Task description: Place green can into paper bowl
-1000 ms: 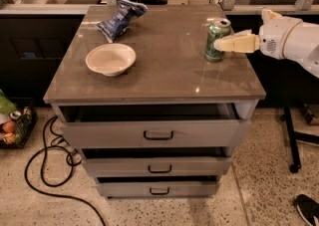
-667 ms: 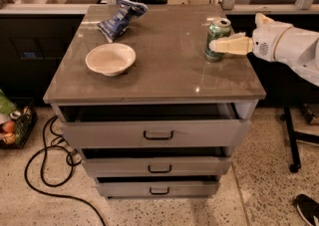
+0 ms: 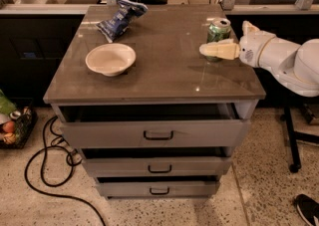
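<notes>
Upright green can just behind the hand, which is not holding it; whether the gripper is open or closed impossible to tell.

A grey drawer cabinet stands mid-room, its glossy top catching a small glint of light; the top drawer of three is pulled partly out; the floor is pale speckled terrazzo; a black cable loops at near left; dark low units run behind; the gripper sits over the top's far right.
</notes>
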Controlling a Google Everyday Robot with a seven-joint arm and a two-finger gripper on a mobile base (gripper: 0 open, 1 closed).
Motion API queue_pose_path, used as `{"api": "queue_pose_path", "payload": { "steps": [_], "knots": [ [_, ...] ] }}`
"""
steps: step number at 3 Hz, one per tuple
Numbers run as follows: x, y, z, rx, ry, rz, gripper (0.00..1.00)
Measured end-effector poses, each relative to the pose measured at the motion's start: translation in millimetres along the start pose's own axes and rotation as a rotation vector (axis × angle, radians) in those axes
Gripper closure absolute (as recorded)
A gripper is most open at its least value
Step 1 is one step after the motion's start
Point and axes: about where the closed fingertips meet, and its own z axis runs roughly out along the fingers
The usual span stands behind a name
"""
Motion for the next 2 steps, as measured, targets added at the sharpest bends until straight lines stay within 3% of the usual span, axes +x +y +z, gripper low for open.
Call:
{"api": "queue_pose_path", "payload": {
  "steps": [2],
  "knots": [
    [8.3,0.0,19.7,-0.017,-0.041,0.032,0.0]
  ]
}}
